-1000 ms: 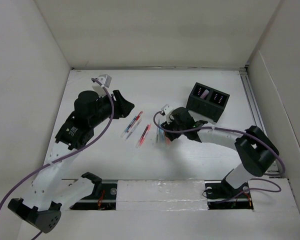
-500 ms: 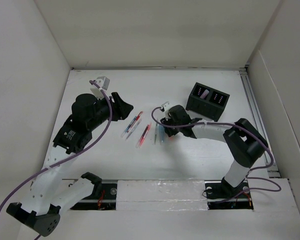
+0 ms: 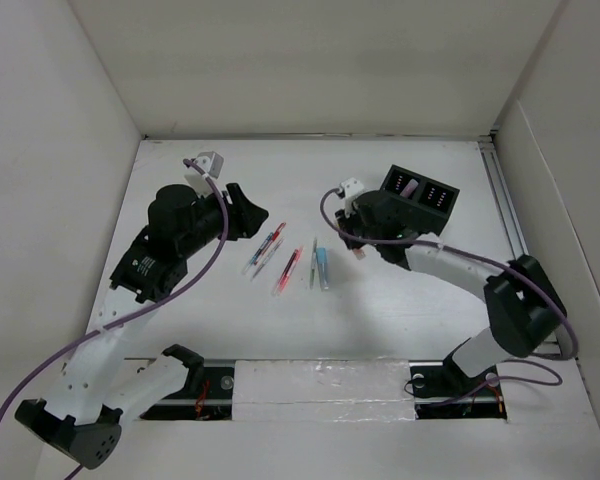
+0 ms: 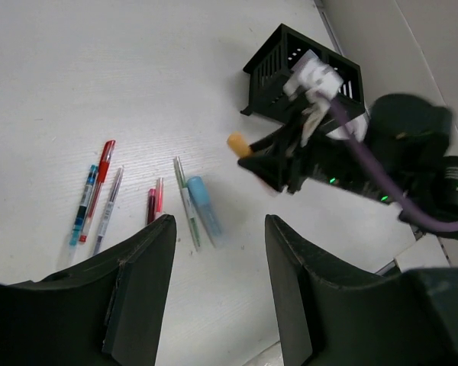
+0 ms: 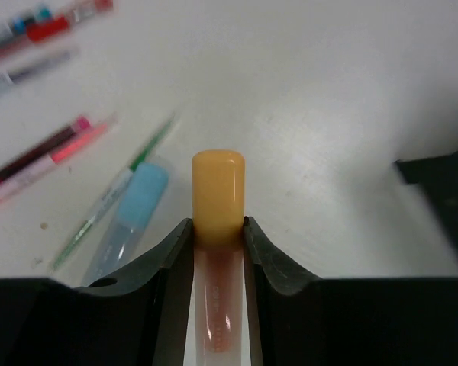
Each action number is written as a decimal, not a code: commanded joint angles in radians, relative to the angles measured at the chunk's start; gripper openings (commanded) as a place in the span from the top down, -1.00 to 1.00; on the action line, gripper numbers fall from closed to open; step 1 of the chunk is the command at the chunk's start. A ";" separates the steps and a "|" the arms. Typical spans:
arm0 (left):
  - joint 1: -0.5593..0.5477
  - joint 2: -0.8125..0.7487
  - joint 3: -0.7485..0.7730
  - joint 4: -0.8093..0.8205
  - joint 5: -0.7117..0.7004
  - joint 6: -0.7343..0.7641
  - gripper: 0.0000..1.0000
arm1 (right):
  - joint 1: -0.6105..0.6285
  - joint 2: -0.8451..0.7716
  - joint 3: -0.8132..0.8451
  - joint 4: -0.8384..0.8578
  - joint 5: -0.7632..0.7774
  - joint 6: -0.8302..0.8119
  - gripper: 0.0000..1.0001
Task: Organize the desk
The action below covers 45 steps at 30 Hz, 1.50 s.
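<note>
Two grippers over white desk point(image 3: 400, 310). Left gripper point(image 4: 217, 227): jaws spread, empty, toward left edge. Centre: loose pens point(image 3: 287, 268), unsorted. Right gripper point(image 5: 217, 226): clamped on orange-capped tube point(image 5: 217, 183), probably bound for black box point(image 3: 417, 203), far-right corner.

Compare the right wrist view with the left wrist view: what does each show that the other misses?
Right wrist only: the clear body of the orange-capped tube where it is clamped between the right fingers. Left wrist only: inside the black box, the right arm, the open left fingers. Both: the tube's orange cap, blue-capped tube, green pen and pink pens on the desk.
</note>
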 commanded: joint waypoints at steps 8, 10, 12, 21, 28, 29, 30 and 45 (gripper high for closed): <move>-0.003 0.011 -0.016 0.083 0.028 -0.007 0.07 | -0.355 -0.167 0.218 0.298 -0.049 -0.128 1.00; -0.003 0.015 -0.016 0.088 0.025 -0.008 0.07 | -0.417 -0.094 0.241 0.368 -0.161 -0.102 1.00; -0.003 0.022 -0.013 0.092 0.022 -0.011 0.07 | -0.483 -0.040 0.271 0.437 -0.238 -0.082 1.00; -0.003 0.042 0.018 0.102 -0.005 -0.008 0.07 | -0.563 0.091 0.246 0.600 -0.386 0.054 1.00; -0.003 0.059 0.025 0.105 -0.002 -0.011 0.07 | -0.563 0.126 0.186 0.616 -0.376 0.042 0.87; -0.003 0.062 0.030 0.100 -0.004 -0.005 0.07 | -0.563 0.117 0.158 0.622 -0.373 0.045 0.79; -0.003 0.064 0.036 0.094 -0.007 -0.005 0.07 | -0.554 0.110 0.140 0.637 -0.364 0.047 0.61; -0.003 0.024 0.063 0.103 -0.054 0.009 0.01 | -0.482 -0.182 0.098 0.401 -0.321 -0.084 0.13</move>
